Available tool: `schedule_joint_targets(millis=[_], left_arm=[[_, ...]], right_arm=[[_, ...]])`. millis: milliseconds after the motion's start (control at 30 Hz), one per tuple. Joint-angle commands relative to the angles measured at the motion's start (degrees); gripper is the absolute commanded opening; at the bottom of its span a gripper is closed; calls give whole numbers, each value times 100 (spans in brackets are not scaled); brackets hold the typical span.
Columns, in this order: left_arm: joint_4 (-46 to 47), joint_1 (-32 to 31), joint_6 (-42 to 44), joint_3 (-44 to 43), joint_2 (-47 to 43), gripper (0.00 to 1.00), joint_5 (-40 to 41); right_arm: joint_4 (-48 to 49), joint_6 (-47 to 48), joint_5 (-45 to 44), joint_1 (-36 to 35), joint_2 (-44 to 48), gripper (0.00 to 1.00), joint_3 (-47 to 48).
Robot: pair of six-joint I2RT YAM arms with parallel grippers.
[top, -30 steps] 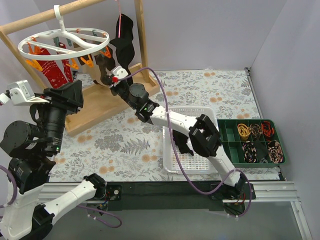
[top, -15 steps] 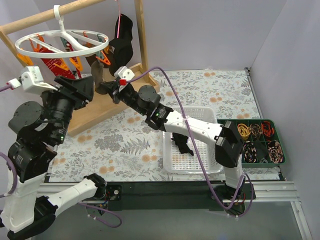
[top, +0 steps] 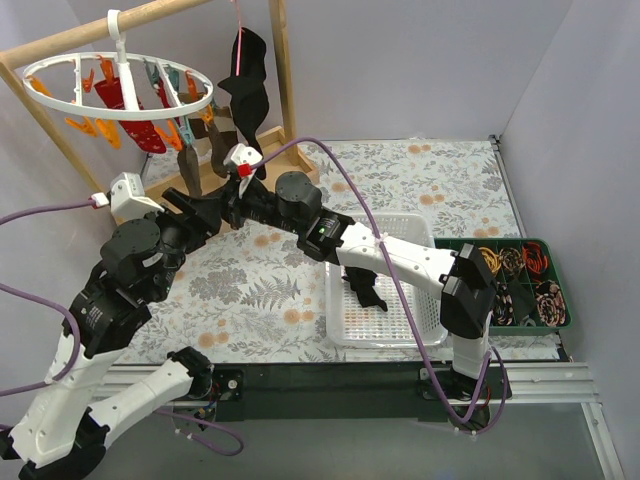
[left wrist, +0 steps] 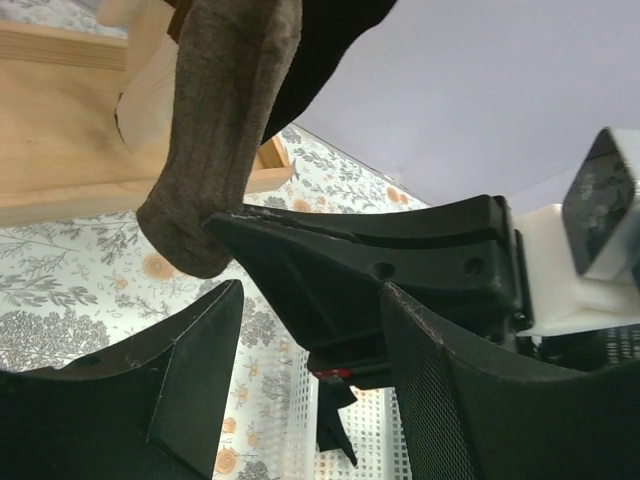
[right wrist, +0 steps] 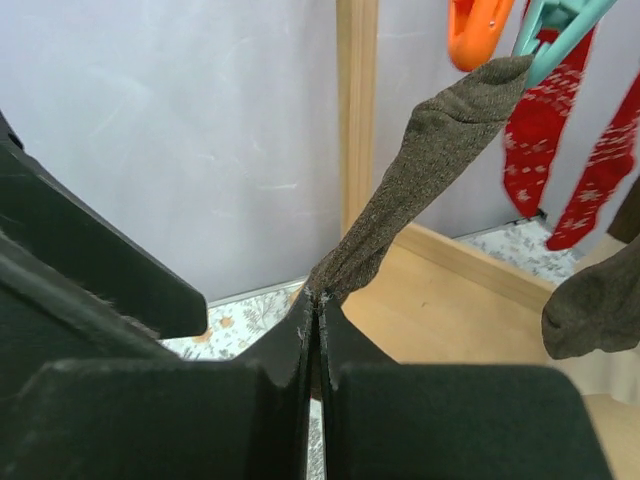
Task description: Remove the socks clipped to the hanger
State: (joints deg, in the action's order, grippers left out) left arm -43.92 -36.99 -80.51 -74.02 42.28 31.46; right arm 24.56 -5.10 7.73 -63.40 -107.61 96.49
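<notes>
The white ring hanger (top: 120, 85) hangs by its hook from the wooden rack at the back left, with orange and teal clips. Red socks (top: 130, 112) and brown socks (top: 222, 140) are clipped to it. My right gripper (top: 202, 200) is shut on the toe of a brown sock (right wrist: 430, 170), which is stretched taut up to a teal clip (right wrist: 560, 25). The gripper shows in its own view (right wrist: 318, 300). Two red socks (right wrist: 535, 130) and another brown sock (right wrist: 590, 310) hang behind. My left gripper (left wrist: 310, 290) is open and empty, with the right gripper's fingers just beyond its jaws. A brown sock (left wrist: 225, 130) hangs just above them.
A black T-shirt (top: 245, 75) hangs on a pink wire hanger beside the rack's post (top: 282, 70). The rack's wooden base (top: 200, 215) lies under the grippers. A white perforated basket (top: 400, 300) holds a dark piece of fabric (top: 362, 290). A green compartment tray (top: 510, 285) stands at the right.
My left arm has dropped and brought its open gripper up against the right gripper. The right gripper has moved toward the front with the brown sock. The hanger has swung and tilted.
</notes>
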Motion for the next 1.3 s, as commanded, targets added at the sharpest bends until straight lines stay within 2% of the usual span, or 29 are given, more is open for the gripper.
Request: schedule_joint_targets(millis=[0, 200, 300, 333, 400, 467, 500, 533, 600, 667, 833, 1000, 1100, 1200, 1267], left_arm=[[42, -27, -333, 221, -194, 54, 578], [-512, -27, -1309, 475, -387, 55, 1695], [57, -27, -1336, 599, -651, 55, 1837], [503, -27, -1231, 669, -677, 51, 1872], [945, -27, -573, 582, -468, 45, 1785], [992, -27, -203, -57, 162, 44, 1757], [504, -27, -185, -356, 480, 44, 1862], [255, -27, -184, -1029, 744, 44, 1977], [-246, -27, -10, -1578, 1410, 43, 2276], [-406, -27, 114, -2174, 1703, 44, 2442], [-582, -27, 247, -3046, 2371, 43, 2487], [-1390, 16, 228, -4311, 3224, 42, 2952], [-1111, 332, 623, -4314, 3392, 42, 2831], [-1424, 1149, 563, -4489, 3664, 41, 1919], [-1374, 1369, 519, -4218, 3638, 40, 1776]], right_arm=[[-197, -237, 571, -50, 241, 1, 107], [-241, -325, 862, -41, 311, 1, 151], [-232, -272, 923, -41, 355, 1, 55], [-232, -246, 941, -41, 346, 1, 37], [-241, -228, 976, -41, 338, 1, 28], [-232, -202, 959, -33, 329, 1, 37], [-241, -184, 933, -41, 320, 1, 37], [-232, -140, 906, -41, 311, 1, 37], [-232, -70, 810, -41, 276, 1, 37], [-232, 44, 687, -41, 223, 1, 80], [-223, 413, 405, -41, 22, 1, 169], [-223, 747, 203, -41, -40, 1, 125], [-215, 861, 185, -41, -32, 1, 2], [-214, 932, 194, -41, -6, 1, -86], [-206, 1020, 212, -41, -5, 1, -165]])
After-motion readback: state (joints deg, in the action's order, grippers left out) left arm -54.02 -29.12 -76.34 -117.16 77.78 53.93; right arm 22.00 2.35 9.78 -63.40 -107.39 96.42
